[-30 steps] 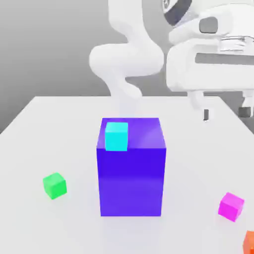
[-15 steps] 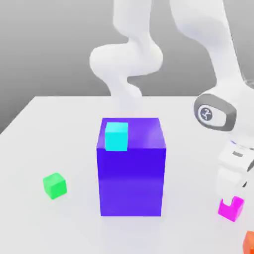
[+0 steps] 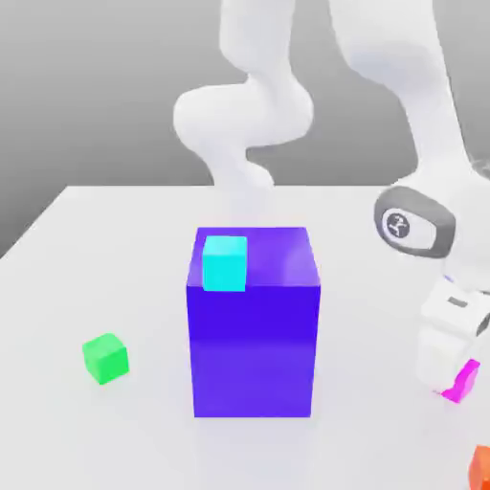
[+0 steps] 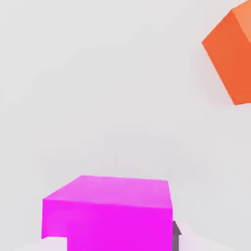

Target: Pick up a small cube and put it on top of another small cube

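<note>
Grip made: we see the gripper (image 3: 450, 378) clamped on the magenta cube (image 3: 463, 383) at the table's (image 3: 115, 230) near edge, on the exterior view's right.

A second ago the hand hung high with its jaws wide; now it is down and closed on the cube, so lifting looks next. The hand covers most of the cube, and the orange cube (image 3: 481, 467) beside it is cut off. Farther off, the green cube (image 3: 104, 358) waits well apart, beyond the blue block (image 3: 254, 340) carrying a cyan cube (image 3: 225, 263).
</note>
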